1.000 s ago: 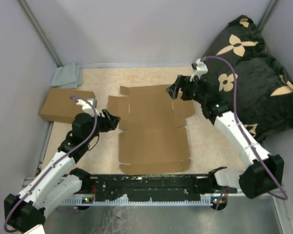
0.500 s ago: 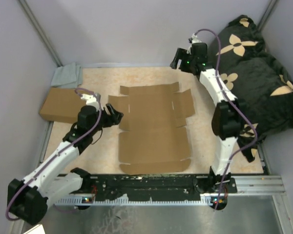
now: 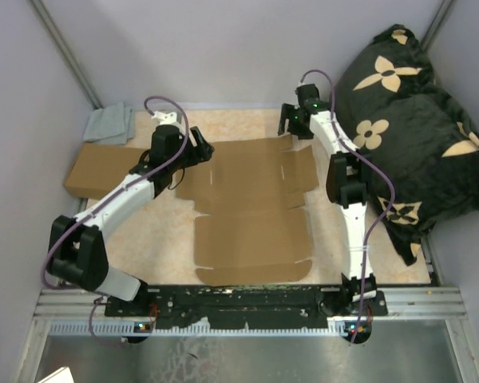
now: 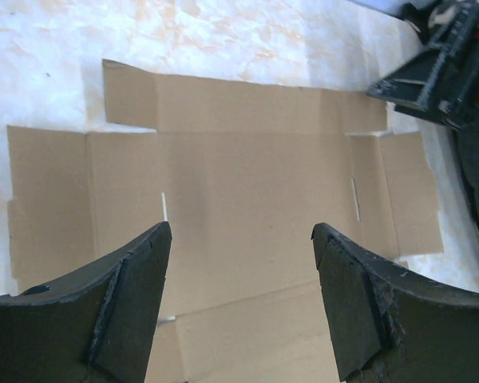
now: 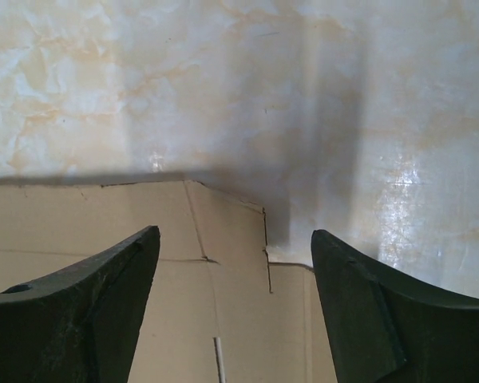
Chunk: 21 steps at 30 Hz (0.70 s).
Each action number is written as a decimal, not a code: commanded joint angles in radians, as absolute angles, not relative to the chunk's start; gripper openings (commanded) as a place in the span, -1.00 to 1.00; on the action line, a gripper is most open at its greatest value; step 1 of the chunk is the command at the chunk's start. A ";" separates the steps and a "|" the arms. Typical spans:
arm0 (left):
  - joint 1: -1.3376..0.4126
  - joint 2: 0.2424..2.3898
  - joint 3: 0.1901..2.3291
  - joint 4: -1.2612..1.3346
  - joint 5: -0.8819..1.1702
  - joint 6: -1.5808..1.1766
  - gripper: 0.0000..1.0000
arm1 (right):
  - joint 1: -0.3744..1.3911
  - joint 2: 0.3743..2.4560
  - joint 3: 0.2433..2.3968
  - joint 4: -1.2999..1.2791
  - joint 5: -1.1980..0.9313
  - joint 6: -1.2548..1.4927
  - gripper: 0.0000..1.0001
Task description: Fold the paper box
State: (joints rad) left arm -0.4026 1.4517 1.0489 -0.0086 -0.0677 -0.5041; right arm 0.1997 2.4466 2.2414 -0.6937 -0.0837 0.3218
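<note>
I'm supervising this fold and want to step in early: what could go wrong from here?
1. The sheet lies fully flat on the table, so an open tool may fail to get under its edge and just shove it sideways.
2. The left tool and right tool are both at the sheet's far edge. The left wrist view shows them fairly close, so they might collide.

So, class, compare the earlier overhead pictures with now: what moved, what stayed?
The left gripper reached farther out, from the left flap of the paper box to its far left corner. The right gripper shifted toward its far right corner. Both open, holding nothing. The paper box stayed flat; the ready-made box unmoved.
</note>
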 commanded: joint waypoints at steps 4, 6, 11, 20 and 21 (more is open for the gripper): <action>-0.353 1.577 1.198 -0.059 -0.084 -0.498 0.55 | 0.194 2.433 2.258 -0.682 -0.116 0.285 0.32; -0.344 1.621 1.245 -0.091 -0.086 -0.494 0.54 | 0.194 2.417 2.228 -0.660 -0.130 0.287 0.23; -0.328 1.721 1.331 -0.137 -0.073 -0.487 0.52 | 0.196 2.408 2.206 -0.651 -0.159 0.288 0.19; -0.316 1.876 1.473 -0.197 -0.083 -0.457 0.49 | 0.231 2.362 2.146 -0.623 -0.109 0.260 -0.20; -0.316 1.892 1.492 -0.206 -0.084 -0.449 0.48 | 0.240 2.355 2.140 -0.621 -0.092 0.254 -0.26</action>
